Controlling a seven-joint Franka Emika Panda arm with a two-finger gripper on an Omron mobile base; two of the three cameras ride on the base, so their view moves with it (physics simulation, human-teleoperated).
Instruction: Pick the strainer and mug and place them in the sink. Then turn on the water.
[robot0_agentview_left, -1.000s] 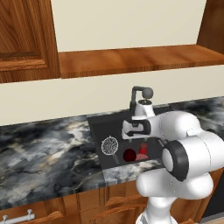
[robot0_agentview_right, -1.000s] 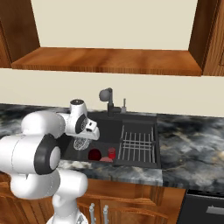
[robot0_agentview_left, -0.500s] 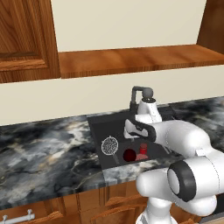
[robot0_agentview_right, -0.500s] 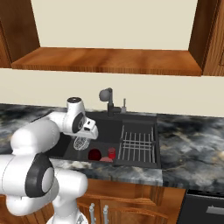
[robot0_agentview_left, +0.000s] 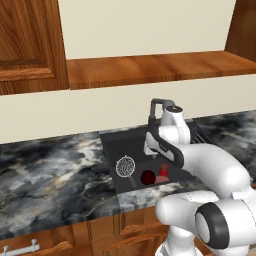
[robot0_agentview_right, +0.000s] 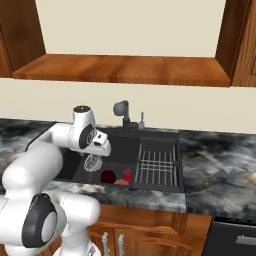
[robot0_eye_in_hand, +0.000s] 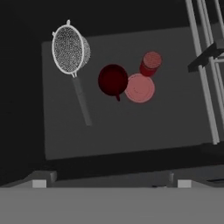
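Hand view: open tool (robot0_eye_in_hand: 109, 183) above sink (robot0_eye_in_hand: 131, 135).

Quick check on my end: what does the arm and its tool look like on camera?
A glossy white arm of rounded segments with dark grey bands and caps at the joints. The tool has two small light grey finger tips. No cables or markings show.

Both base views are evenly and brightly lit, flat and rendered, with soft shading and no glare. The hand view is dim: the sink (robot0_eye_in_hand: 131, 131) floor reads dark grey, its surroundings nearly black. Edges look slightly soft and pixelated throughout.
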